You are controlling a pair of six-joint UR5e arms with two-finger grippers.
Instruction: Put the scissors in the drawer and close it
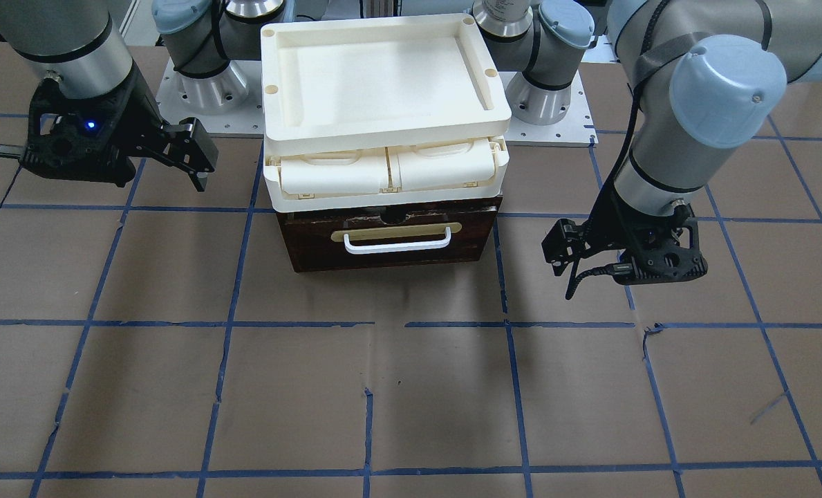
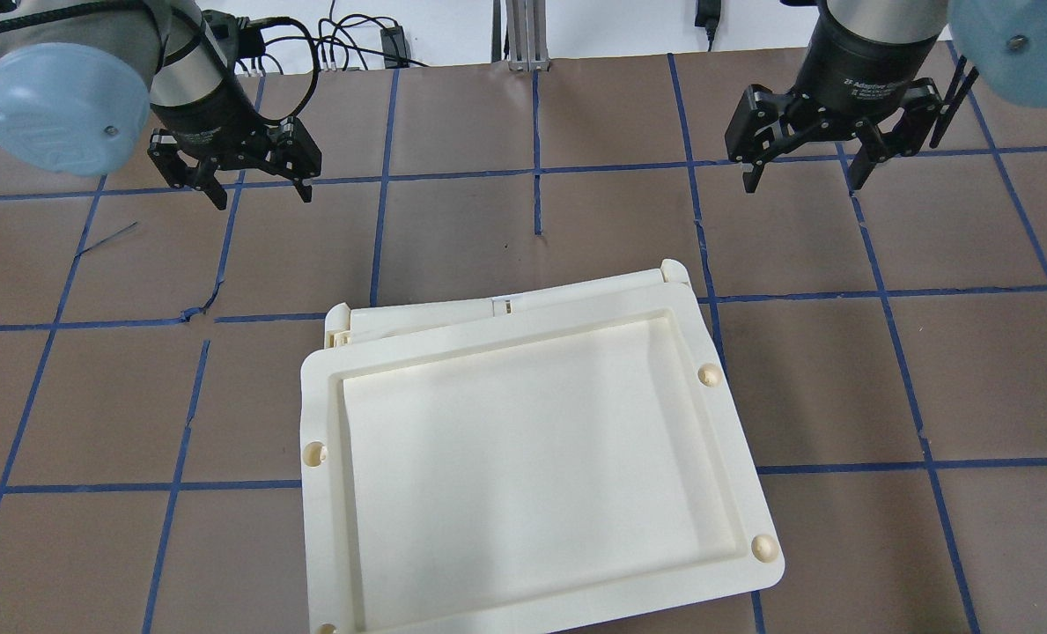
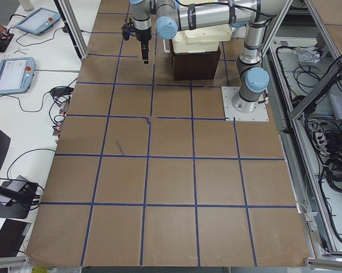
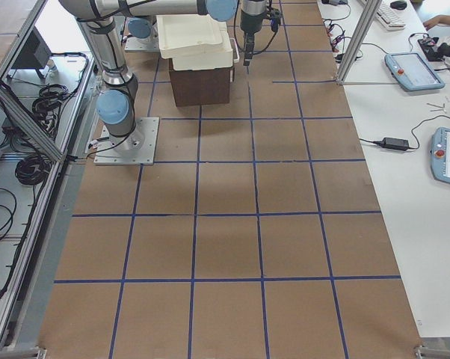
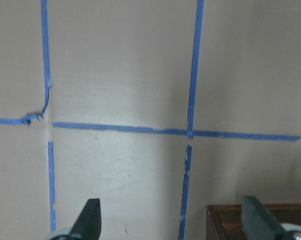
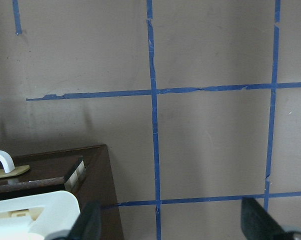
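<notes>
The drawer [image 1: 390, 238] shows its dark brown front with a brass-coloured plate and a white bar handle [image 1: 397, 243], pushed in under the cream compartments. None of its light-wood tray shows. The scissors are not in any view. My left gripper [image 2: 263, 195] is open and empty, above the table beside the drawer's side [image 5: 225, 225]. My right gripper [image 2: 803, 185] is open and empty on the other side, with the drawer's corner [image 6: 40, 175] low in its wrist view.
A cream plastic tray [image 2: 312, 414] lies skewed on top of the cream compartments [image 1: 383, 173] over the drawer. Brown table surface with blue tape grid [image 1: 507, 325] surrounds the unit. Both arm bases [image 1: 203, 90] stand behind it.
</notes>
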